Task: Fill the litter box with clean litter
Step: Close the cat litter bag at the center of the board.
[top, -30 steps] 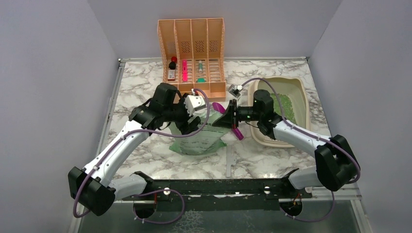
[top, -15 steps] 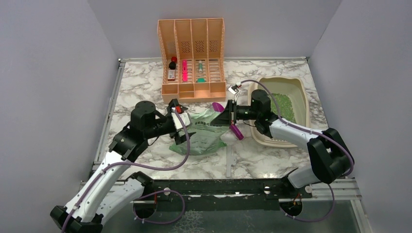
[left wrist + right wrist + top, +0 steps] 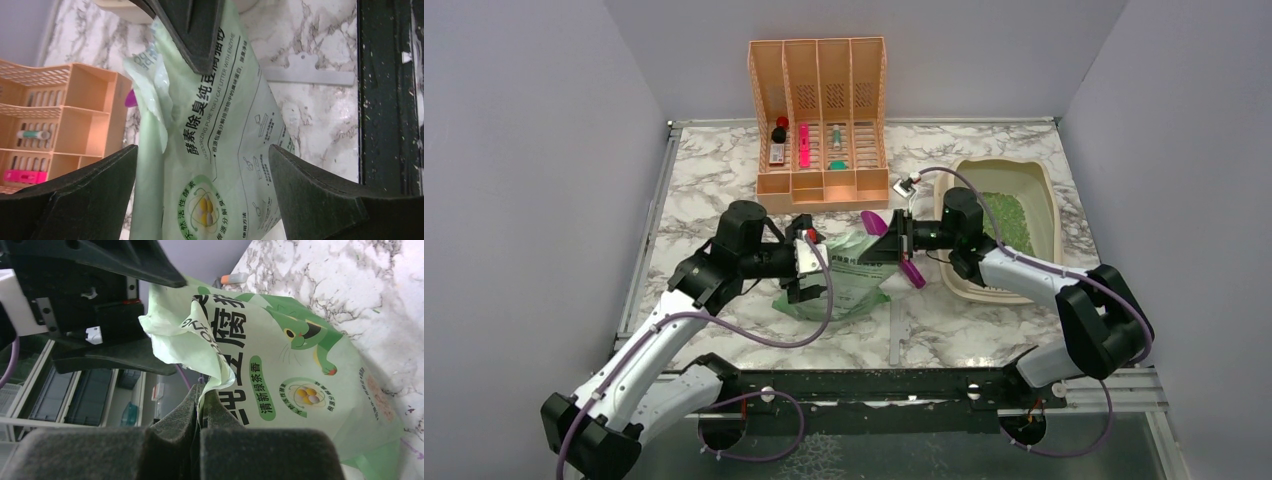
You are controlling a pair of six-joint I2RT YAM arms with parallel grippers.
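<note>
Since a second ago the left tool has drawn back a little toward the front from the top of the bag, and its jaws now stand spread wide on either side of that pale green pouch, which slumps on the desk at mid-frame. The right tool is pressed together, pinching the bag's crumpled upper edge. At right of centre sits the litter box, just behind the right arm, with the clean litter as a green patch inside it.
</note>
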